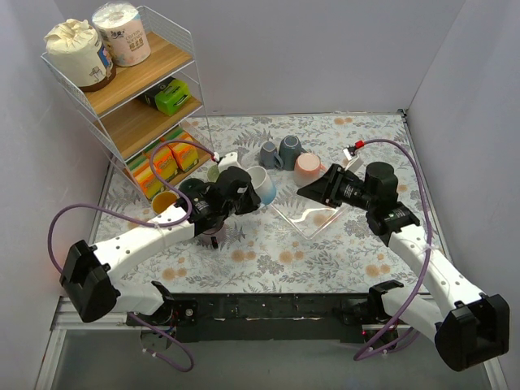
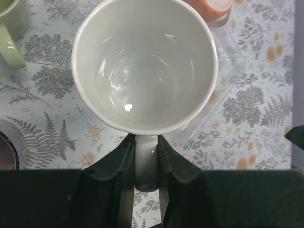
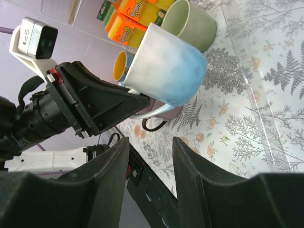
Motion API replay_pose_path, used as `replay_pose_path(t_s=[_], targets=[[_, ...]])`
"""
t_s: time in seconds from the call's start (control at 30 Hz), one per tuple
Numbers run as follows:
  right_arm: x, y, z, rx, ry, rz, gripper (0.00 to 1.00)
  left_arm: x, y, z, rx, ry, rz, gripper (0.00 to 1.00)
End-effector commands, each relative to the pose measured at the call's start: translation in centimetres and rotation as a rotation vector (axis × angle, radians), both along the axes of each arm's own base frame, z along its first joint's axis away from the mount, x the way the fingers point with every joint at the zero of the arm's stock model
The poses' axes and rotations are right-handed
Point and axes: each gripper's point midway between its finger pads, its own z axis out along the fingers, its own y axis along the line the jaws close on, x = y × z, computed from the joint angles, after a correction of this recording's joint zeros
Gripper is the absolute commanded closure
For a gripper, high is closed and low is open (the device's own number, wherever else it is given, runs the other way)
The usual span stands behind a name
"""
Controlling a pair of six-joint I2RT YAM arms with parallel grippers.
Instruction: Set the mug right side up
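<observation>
While the white ceramic mug with a blue base (image 1: pixel 264 185) is held clear of the floral-patterned table (image 1: pixel 268 260), its handle (image 2: pixel 146 164) is clamped between the closed jaws of the left gripper (image 2: pixel 146 142). The mug is seen tipped on its side, its open mouth turned toward the left wrist camera and its blue base toward the right gripper (image 3: pixel 150 140). The right gripper's jaws are parted with nothing held between them, just beside the mug and near a clear plastic tray (image 1: pixel 313 221). A pink mug (image 1: pixel 309 166) is seen just behind the tray.
</observation>
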Motion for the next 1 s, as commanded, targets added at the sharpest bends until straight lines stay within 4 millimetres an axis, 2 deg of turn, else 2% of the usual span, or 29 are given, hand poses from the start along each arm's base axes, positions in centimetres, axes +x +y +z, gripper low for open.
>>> replay_pose_path(t_s=[0.0,0.17,0.23,0.4,0.6,0.8,0.97], targets=[[0.3,-0.2,0.4,-0.023,-0.022,-0.001,0.51,0.9,1.0,0.9,0.079,-0.072,0.083,1.00],[0.3,-0.5,0.2,-0.041,-0.024,-0.003,0.51,0.3,2.2,-1.6,0.171,-0.036,0.148,1.00],[0.0,-0.6,-0.6,-0.055,0.002,-0.003,0.52,0.3,3.0,-2.9,0.217,-0.031,0.182,1.00],[0.0,-0.7,-1.1,-0.059,0.018,-0.008,0.52,0.2,5.1,-5.9,0.340,0.000,0.261,1.00],[0.4,-1.4,-1.9,-0.110,0.031,-0.042,0.51,-0.8,6.4,-9.1,0.366,0.049,0.318,1.00],[0.8,-2.5,-3.4,-0.188,0.087,-0.105,0.50,-1.0,6.3,-10.6,0.349,0.034,0.292,1.00],[0.9,-2.7,-4.3,-0.205,0.112,-0.112,0.50,-0.9,6.3,-11.9,0.375,0.024,0.270,1.00]])
